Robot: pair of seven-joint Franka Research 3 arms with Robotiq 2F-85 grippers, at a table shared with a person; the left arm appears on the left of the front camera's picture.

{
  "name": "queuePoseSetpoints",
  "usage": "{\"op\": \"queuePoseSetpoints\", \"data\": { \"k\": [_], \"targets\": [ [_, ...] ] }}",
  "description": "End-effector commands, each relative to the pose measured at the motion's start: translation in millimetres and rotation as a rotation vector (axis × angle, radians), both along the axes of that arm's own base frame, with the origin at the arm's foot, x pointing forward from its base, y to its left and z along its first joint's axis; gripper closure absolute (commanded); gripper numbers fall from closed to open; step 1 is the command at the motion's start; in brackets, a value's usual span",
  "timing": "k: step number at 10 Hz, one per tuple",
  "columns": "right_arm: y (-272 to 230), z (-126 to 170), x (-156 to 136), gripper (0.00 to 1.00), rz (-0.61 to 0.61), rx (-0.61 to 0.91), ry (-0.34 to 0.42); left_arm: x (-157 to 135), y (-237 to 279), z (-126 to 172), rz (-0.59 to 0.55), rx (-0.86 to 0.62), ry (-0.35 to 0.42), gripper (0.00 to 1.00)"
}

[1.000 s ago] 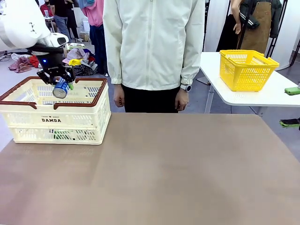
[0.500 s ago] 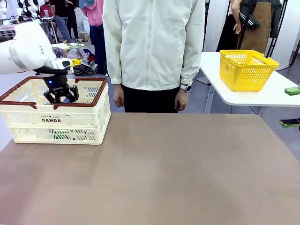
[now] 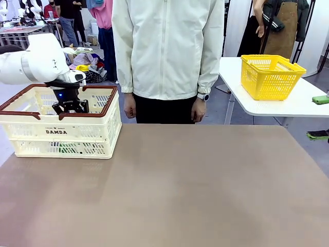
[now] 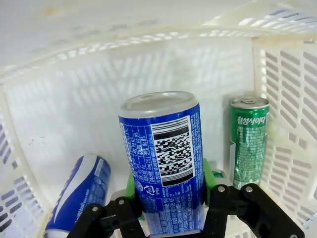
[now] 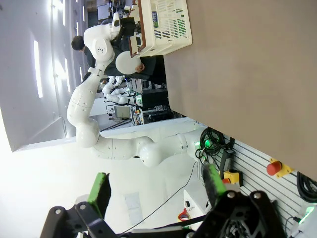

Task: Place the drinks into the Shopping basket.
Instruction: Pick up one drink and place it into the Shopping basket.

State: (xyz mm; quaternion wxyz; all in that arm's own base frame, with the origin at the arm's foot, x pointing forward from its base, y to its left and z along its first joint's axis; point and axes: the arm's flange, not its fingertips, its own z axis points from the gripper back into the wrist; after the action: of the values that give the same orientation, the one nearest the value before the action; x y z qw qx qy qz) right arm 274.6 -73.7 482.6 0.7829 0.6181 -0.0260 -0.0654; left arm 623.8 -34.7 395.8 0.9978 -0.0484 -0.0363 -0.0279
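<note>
Left tool (image 4: 168,210) grips the blue metal can (image 4: 163,163) low inside the cream slotted basket (image 3: 61,135), green can (image 4: 249,141) already in, release pending.

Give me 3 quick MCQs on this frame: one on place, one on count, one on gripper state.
1. Where is the left gripper?
A. down inside the Shopping basket
B. over the bare table
C. by the yellow basket

2. How many cans does the left wrist view show?
A. one
B. two
C. four

3. The right gripper is:
A. open
B. shut on a can
C. shut on nothing

Answers:
1 A, it sits below the rim.
2 C, held blue can, upright green can, lying blue can, green can partly hidden behind the held one.
3 A, pads apart, nothing between.
</note>
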Motion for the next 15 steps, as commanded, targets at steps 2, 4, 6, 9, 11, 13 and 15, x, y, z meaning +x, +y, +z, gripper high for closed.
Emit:
{"op": "queuePoseSetpoints", "data": {
  "k": [2, 4, 6, 9, 11, 13, 15],
  "targets": [
    [-1, 4, 0, 0.0, 0.005, 0.009, 0.001, 1, 2, 8, 0.027, 0.021, -0.03, 1.0],
    [-1, 4, 0, 0.0, 0.005, 0.009, 0.001, 3, 1, 8, 0.022, 0.028, -0.021, 1.0],
    [-1, 4, 0, 0.0, 0.005, 0.009, 0.001, 4, -1, 7, 0.019, 0.034, -0.019, 1.0],
    [-1, 4, 0, 0.0, 0.005, 0.009, 0.001, 3, 0, 8, 0.001, 0.028, -0.012, 0.0],
    [-1, 4, 0, 0.0, 0.005, 0.009, 0.001, 2, 0, 9, -0.003, 0.024, -0.017, 0.0],
    [-1, 4, 0, 0.0, 0.005, 0.009, 0.001, -1, 4, 12, 0.005, 0.013, -0.034, 0.0],
    [-1, 4, 0, 0.0, 0.005, 0.009, 0.001, -3, 7, 18, 0.006, 0.006, -0.045, 0.0]
  ]
}}
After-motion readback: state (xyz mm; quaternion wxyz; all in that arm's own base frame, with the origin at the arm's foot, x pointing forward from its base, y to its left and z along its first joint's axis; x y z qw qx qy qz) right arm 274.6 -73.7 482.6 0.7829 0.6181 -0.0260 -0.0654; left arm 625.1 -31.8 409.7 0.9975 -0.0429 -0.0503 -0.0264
